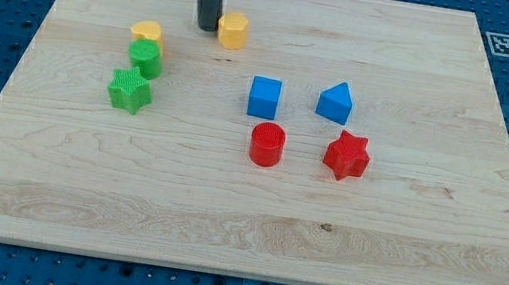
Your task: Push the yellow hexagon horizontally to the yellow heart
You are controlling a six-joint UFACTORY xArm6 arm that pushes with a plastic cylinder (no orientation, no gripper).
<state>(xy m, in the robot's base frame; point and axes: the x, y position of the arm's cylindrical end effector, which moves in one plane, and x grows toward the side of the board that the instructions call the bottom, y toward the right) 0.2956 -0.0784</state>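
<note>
My tip, no fingers to clench, touches the hexagon's wrong side; pushing sends it away from the heart.

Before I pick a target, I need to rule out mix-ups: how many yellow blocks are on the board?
2. One yellow block sits just to the view's right of my tip; the other yellow block lies toward the view's left, touching the green cylinder. None looks hidden.

Bright, even overhead light, short soft shadows under blocks, sharp focus, perhaps slight edge distortion.
</note>
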